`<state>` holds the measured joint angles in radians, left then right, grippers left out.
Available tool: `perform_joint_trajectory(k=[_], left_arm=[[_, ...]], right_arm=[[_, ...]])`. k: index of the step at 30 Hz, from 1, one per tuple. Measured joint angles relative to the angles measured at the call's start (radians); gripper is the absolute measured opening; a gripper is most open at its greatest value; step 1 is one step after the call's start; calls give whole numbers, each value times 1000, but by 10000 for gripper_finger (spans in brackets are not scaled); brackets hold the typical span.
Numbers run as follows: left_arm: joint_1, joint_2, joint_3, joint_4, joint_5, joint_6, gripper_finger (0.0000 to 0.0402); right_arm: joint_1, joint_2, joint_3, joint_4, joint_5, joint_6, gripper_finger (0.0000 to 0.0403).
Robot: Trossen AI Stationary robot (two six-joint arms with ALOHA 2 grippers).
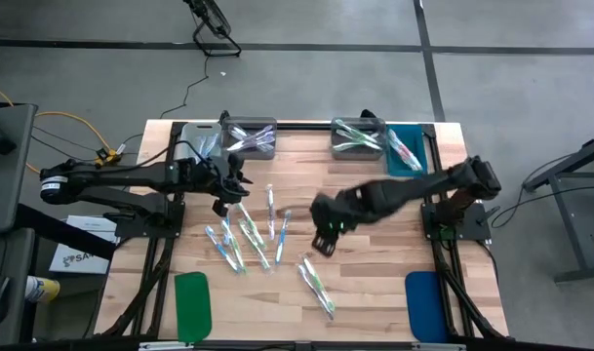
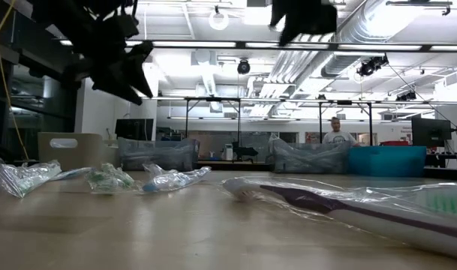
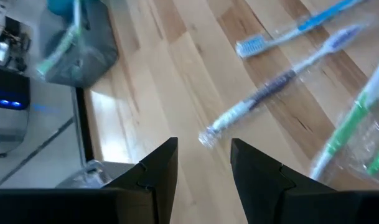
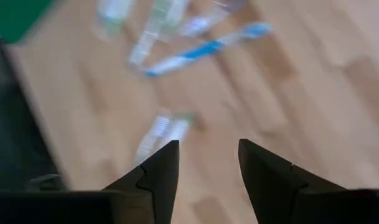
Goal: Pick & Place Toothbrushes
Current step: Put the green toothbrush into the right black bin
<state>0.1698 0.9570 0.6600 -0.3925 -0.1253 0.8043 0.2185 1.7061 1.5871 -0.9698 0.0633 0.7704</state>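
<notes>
**Ana:** High view shows the toothbrushes [image 1: 246, 234] scattered over the middle of the wooden worktop [image 1: 375, 302], most in a loose cluster left of centre and a pair [image 1: 316, 285] nearer the front edge. More already lie in the two grey bins [image 1: 250, 137] at the far edge.

**Ben:** How would they handle?

**Ana:** Probably very light, and stiff along the handle. Each sits in a clear crinkly wrapper, so the surface looks slippery and the film could slide or bunch under a pinch. A grip across the middle of the handle seems safest; taken at the bristle end, it would likely swing.

**Ben:** And the arms?

**Ana:** The left gripper [image 1: 225, 198] hangs above the far-left side of the cluster, its jaws apart with nothing between them; the left wrist view shows a purple-handled brush [image 3: 254, 102] just beyond the tips. The right gripper [image 1: 324, 234] hovers right of the cluster, jaws also apart and empty, with a wrapped brush [image 4: 161, 132] just ahead of the fingers.

**Ben:** What is in the way?

**Ana:** Mainly the brushes themselves. Several in the cluster lie touching or crossing, so a pinch could catch two wrappers at once. Both arms reach toward the same patch, so crowding is a risk. A green pad [image 1: 192, 304] and a blue pad [image 1: 424, 304] lie at the near corners, well apart from the work, and a blue bin [image 1: 406, 151] stands far right.
</notes>
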Motion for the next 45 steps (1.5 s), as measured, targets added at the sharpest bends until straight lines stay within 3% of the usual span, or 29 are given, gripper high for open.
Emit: perform_joint_trajectory(k=[4, 9, 19, 45], left_arm=[[0, 0, -19, 0, 19, -7, 142], [0, 0, -22, -5, 98, -8, 142], [0, 0, -22, -8, 138, -24, 142], [0, 0, -21, 0, 137, -30, 142]], right_arm=[[109, 0, 0, 101, 110, 122, 163], [198, 60, 0, 99, 198, 259, 164], [255, 261, -1, 135, 162, 332, 165], [265, 400, -1, 138, 141, 382, 165]])
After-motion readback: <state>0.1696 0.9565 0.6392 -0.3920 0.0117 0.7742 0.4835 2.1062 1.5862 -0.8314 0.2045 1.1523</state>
